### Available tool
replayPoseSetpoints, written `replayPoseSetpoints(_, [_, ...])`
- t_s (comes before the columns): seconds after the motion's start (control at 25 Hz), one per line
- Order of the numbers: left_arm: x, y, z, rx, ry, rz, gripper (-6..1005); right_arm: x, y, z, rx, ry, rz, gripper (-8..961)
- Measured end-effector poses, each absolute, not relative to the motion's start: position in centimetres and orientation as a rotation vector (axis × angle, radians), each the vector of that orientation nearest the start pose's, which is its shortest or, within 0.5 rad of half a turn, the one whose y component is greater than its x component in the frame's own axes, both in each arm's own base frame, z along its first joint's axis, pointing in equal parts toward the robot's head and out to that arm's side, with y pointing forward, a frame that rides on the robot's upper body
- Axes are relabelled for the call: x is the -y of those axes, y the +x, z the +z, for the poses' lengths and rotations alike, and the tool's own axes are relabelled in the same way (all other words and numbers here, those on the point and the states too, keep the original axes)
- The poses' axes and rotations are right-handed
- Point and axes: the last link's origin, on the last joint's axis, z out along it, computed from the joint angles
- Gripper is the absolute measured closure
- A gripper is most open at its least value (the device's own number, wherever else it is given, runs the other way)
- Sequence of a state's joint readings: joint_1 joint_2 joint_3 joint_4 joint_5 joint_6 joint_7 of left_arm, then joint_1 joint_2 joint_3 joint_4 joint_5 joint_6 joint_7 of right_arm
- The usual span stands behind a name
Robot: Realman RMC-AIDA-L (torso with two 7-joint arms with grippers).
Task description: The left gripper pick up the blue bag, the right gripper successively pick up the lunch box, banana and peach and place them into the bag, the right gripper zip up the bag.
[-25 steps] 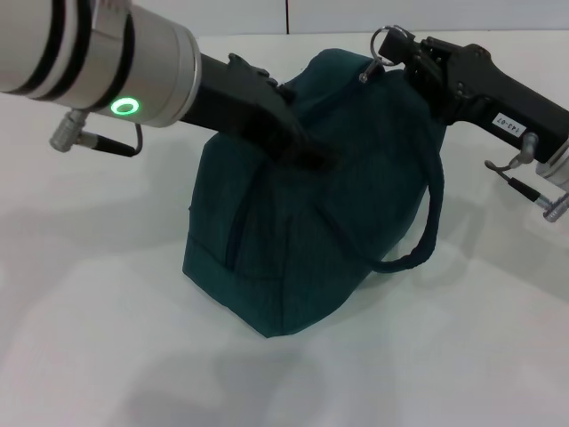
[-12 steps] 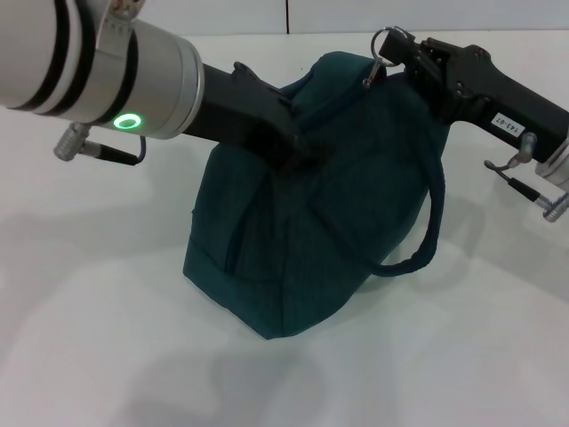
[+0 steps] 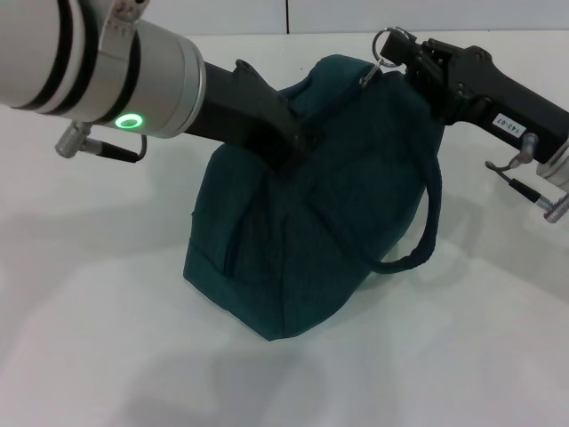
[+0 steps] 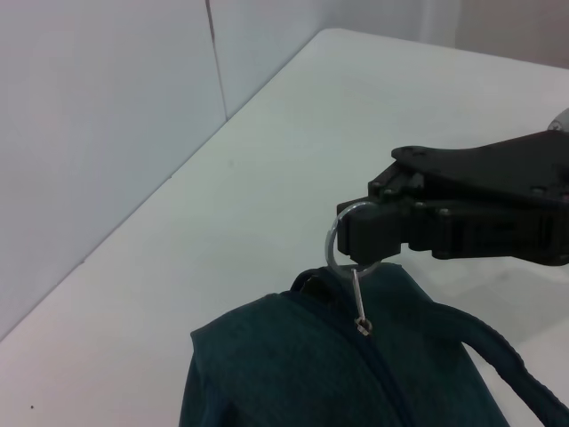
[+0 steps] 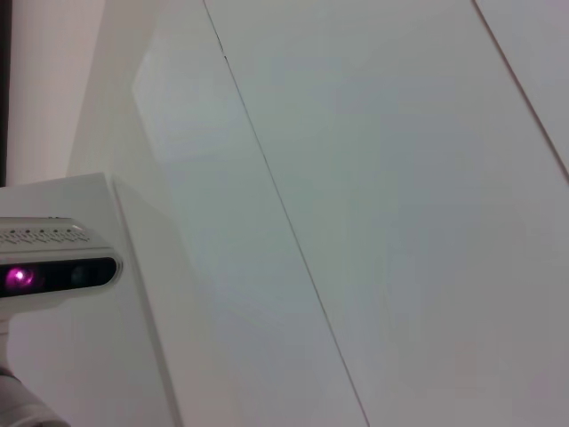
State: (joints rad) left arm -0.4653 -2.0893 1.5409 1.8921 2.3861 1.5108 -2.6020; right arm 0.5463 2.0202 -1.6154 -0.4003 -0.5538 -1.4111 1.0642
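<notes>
A lab: bare white table, plain white panel walls.

A plain white bench fills the head view, lit evenly so that only soft grey shadows lie on it. Behind its far edge stands a pale wall of smooth panels, split by a thin dark vertical seam; the same panelled surface shows in the right wrist view.

Bright, even overhead light washes the white table, leaving only soft grey shadows beneath the bag and arms. The near left wrist cylinder looms large and slightly soft. The right wrist view is pale and nearly featureless, with a faint greenish tint.
</notes>
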Motion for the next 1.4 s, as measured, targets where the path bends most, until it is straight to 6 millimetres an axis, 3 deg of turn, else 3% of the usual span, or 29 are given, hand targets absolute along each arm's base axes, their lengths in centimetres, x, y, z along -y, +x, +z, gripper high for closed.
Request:
replayPoseSetpoints(0.36, [-30.6,-7.3,1.9,0.383,-2.717,0.032,942,-35.2,20.1,-1.2,-0.584,-2.253,1.448,876])
replayPoseSetpoints(0.64, [-30.2,-7.3,2.8,0.377,-2.735,-0.056,950,-35.8,23.0,-0.3,-0.709,-2.12,1.391,872])
replayPoseSetpoints(0.92, [-29.9,-7.0,4.3,0.358,-2.735,-0.213,951,-36.6,25.8,-1.1,-0.867,-2.057,1.217,868])
replayPoseSetpoints(1.12, [-30.3,-7.4,4.3,0.366,-2.736,-0.27,951,-36.6,26.3,-1.4,-0.901,-2.048,1.192,865])
replayPoseSetpoints(1.4, [-31.5,-8.8,3.5,0.433,-2.719,-0.281,950,-35.6,26.2,-0.2,-0.871,-2.025,1.293,862])
